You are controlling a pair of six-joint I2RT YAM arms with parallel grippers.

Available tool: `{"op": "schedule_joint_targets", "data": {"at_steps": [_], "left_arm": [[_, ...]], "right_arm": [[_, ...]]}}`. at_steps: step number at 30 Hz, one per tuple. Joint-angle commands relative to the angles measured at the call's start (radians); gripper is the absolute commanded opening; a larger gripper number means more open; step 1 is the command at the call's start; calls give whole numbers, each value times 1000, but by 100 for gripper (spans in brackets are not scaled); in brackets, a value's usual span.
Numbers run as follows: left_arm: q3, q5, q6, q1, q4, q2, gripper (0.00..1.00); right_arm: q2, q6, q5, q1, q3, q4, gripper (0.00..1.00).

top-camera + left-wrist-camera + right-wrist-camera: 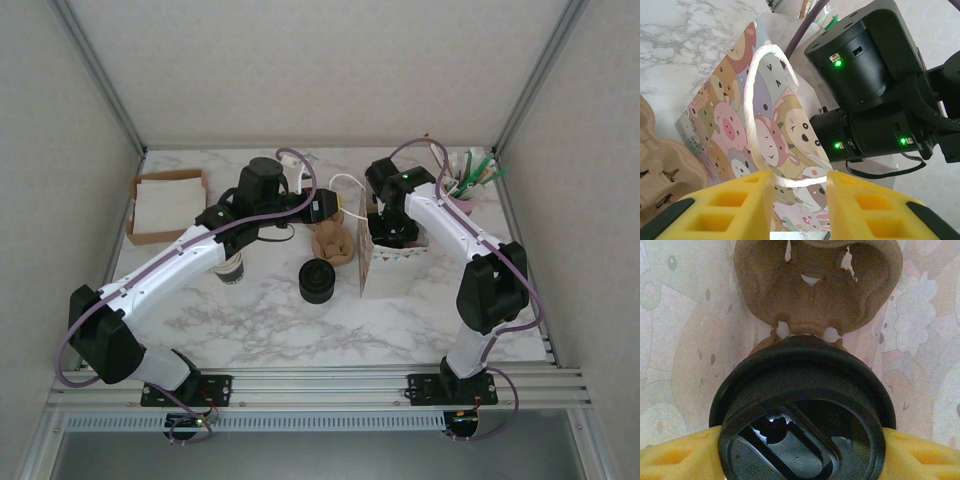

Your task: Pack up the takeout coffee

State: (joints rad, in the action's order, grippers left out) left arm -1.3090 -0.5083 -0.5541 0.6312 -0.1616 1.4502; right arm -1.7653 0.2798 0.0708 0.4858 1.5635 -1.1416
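While the right gripper (800, 442) reaches down into the paper bag (392, 270), its yellow fingers (675, 455) sit wide apart on either side of the takeout coffee (800, 405), holding it. From the wrist view only the cup's round black lid faces the camera. At 12 o'clock beyond the lid lies a brown pulp piece (815, 285), with the bag's pale, faded print all around it.

Seen from above, the bag stands upright on the marble worktop (270, 320), and the right gripper (385, 232) is sunk into its open mouth, so the coffee sits inside the bag.

The left gripper (800, 200) hovers at the bag's 10 o'clock corner with its jaws narrowly apart. The white cord handle (756, 100) loops up from the cartoon-printed side and crosses the gap between them. I cannot tell whether the cord is pinched.

Just beside the bag, at about 10 o'clock from it, is a brown cup carrier (335, 243), with nothing visible in its wells. At about 9 o'clock stands a squat black stack of lids (318, 280). Farther out along the same line, a stack of cream cups (232, 267) is partly covered by the left arm. Between 9 and 10 o'clock, well apart, a shallow cardboard box (170, 176) holds white napkins (165, 205). Between 1 and 2 o'clock, a pink cup (462, 204) holds green and white sticks.
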Motion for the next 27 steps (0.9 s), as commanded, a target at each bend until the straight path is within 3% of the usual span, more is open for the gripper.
{"op": "schedule_joint_targets", "data": {"at_steps": [1,27], "left_arm": [[-32,8,-13,-4,-5,2,33],[-35,10,-18,-4,-4,8,38]], "right_arm": [[-24,-1,-30,0,-44,-31,70],[14,2,-32,0,-11,-75,83]]}}
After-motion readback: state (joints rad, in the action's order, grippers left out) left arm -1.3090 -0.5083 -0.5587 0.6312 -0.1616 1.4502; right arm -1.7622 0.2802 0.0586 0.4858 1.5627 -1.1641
